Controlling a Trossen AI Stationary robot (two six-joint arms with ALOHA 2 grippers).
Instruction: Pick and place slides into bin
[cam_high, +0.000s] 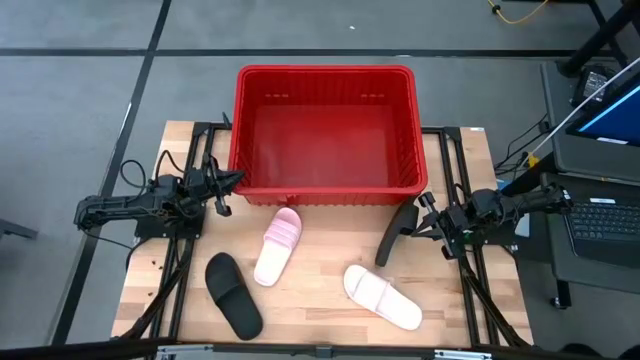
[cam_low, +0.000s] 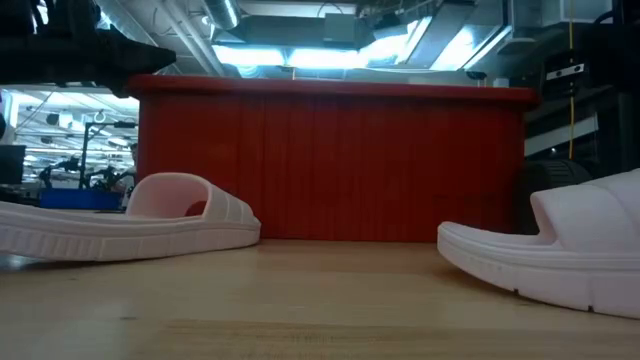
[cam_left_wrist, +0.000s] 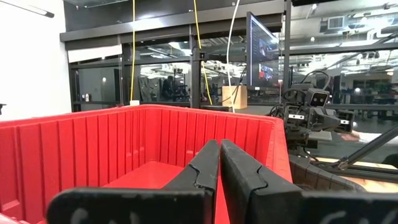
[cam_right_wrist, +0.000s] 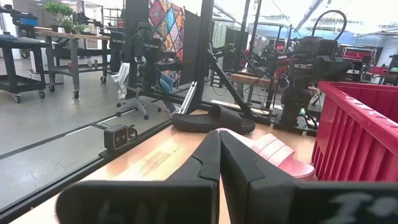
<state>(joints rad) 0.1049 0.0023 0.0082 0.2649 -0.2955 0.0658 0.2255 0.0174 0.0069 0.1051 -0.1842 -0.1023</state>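
The empty red bin (cam_high: 325, 72) stands at the table's far middle; it also shows in the low view (cam_low: 330, 160). A pink slide, a white slide and a black slide (cam_high: 233, 295) lie flat on their soles on the near half of the table. A second black slide (cam_high: 393, 240) stands on its edge by the bin's near right corner. My left gripper (cam_high: 232, 180) (cam_left_wrist: 219, 149) is shut and empty, raised beside the bin's left wall. My right gripper (cam_high: 420, 213) (cam_right_wrist: 219, 140) is shut, raised over the table, with its tips above that edge-up slide's far end. My right gripper's shut fingers are well above the edge-up black slide. The right wrist view shows nothing between the fingers, and the slide is hidden below them there.
Dark rails (cam_high: 180, 250) (cam_high: 470, 270) run along both sides of the table under the arms. A desk with a laptop and screen (cam_high: 600, 110) stands past the right edge. There is bare wood between the slides at the near middle (cam_high: 310, 300).
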